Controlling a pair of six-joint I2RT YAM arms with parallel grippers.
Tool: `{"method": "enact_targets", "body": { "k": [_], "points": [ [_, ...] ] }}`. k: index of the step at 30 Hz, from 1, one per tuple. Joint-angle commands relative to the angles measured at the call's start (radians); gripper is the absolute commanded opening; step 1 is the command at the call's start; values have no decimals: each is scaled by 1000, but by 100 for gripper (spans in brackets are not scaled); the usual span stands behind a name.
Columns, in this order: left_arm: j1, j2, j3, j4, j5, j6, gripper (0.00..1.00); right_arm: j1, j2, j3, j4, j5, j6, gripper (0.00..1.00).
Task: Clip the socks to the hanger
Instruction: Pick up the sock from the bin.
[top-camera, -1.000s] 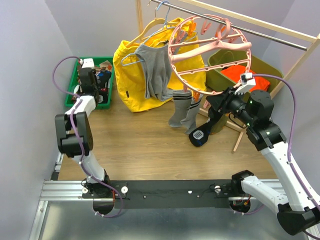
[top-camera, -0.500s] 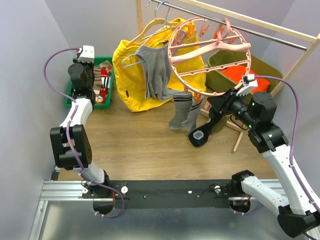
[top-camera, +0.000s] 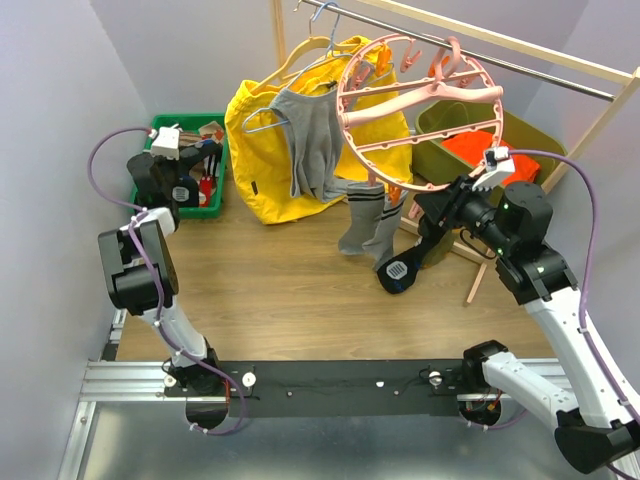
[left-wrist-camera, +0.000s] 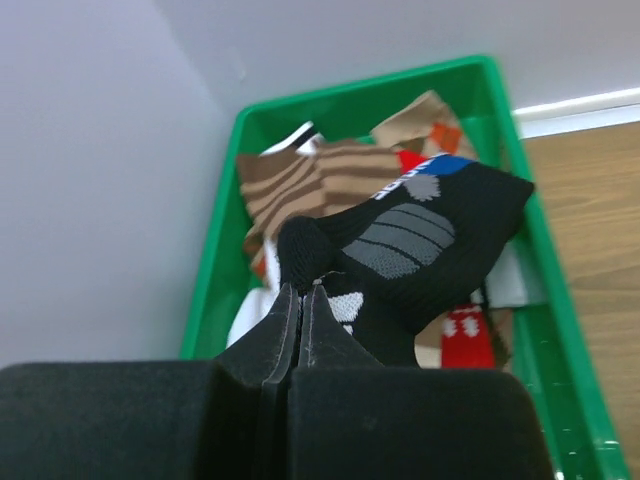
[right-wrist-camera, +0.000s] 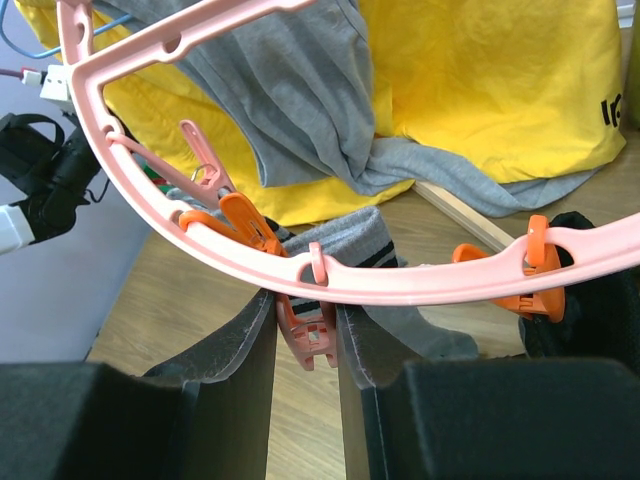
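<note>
My left gripper (left-wrist-camera: 302, 290) is shut on the edge of a black sock (left-wrist-camera: 430, 250) with grey patches, held just above the green bin (left-wrist-camera: 360, 95). From above, this gripper (top-camera: 200, 160) sits at the bin's left side. My right gripper (right-wrist-camera: 305, 325) is shut on a pink clip (right-wrist-camera: 312, 338) under the rim of the round pink hanger (right-wrist-camera: 420, 285). The hanger (top-camera: 420, 110) hangs from the rail, and my right gripper (top-camera: 425, 205) reaches its lower edge. A pair of grey socks (top-camera: 365, 225) and a black sock (top-camera: 400, 268) hang from its clips.
Brown-and-white striped socks (left-wrist-camera: 290, 185) and other socks fill the green bin (top-camera: 138, 198). A yellow jacket (top-camera: 260, 150) and grey shirt (top-camera: 310, 140) hang on the rail (top-camera: 520, 55) left of the ring. An olive bin (top-camera: 450, 120) stands behind. Orange clips (right-wrist-camera: 245, 220) flank the pink one.
My left wrist rose over the bin, then came down and turned toward the right, keeping the black sock. The right arm and hanger barely moved.
</note>
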Motion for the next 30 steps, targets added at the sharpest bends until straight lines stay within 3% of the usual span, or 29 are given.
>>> {"method": "enact_targets", "body": {
  "k": [1, 5, 6, 7, 10, 13, 16, 22, 26, 30],
  "points": [
    [26, -34, 32, -76, -170, -69, 7, 0, 22, 22, -16, 10, -8, 1],
    [26, -83, -17, -162, -348, -96, 8, 2, 30, 16, 1, -2, -10, 1],
    [26, -91, -29, -159, -415, -96, 14, 2, 30, 18, 3, -5, -10, 1],
    [26, -104, -40, -161, -442, -89, 30, 0, 29, 16, 1, -4, -13, 1],
    [26, -106, -45, -168, -511, -102, 50, 2, 25, 10, -2, -5, -21, 1],
    [26, -109, -8, -217, -531, -134, 59, 2, 15, 7, -5, 3, -24, 1],
    [6, -146, 12, -233, -510, -108, 64, 2, 7, 2, -6, 10, -25, 1],
    [-101, -126, 127, -315, -479, 38, 65, 2, 16, 2, -2, 7, -33, 1],
    [-141, -14, 323, -500, -450, 50, 66, 2, 19, 7, -2, 6, -35, 1],
    [-150, 128, 530, -679, -352, -52, 66, 2, 25, 4, -5, 9, -35, 1]
  ]
}}
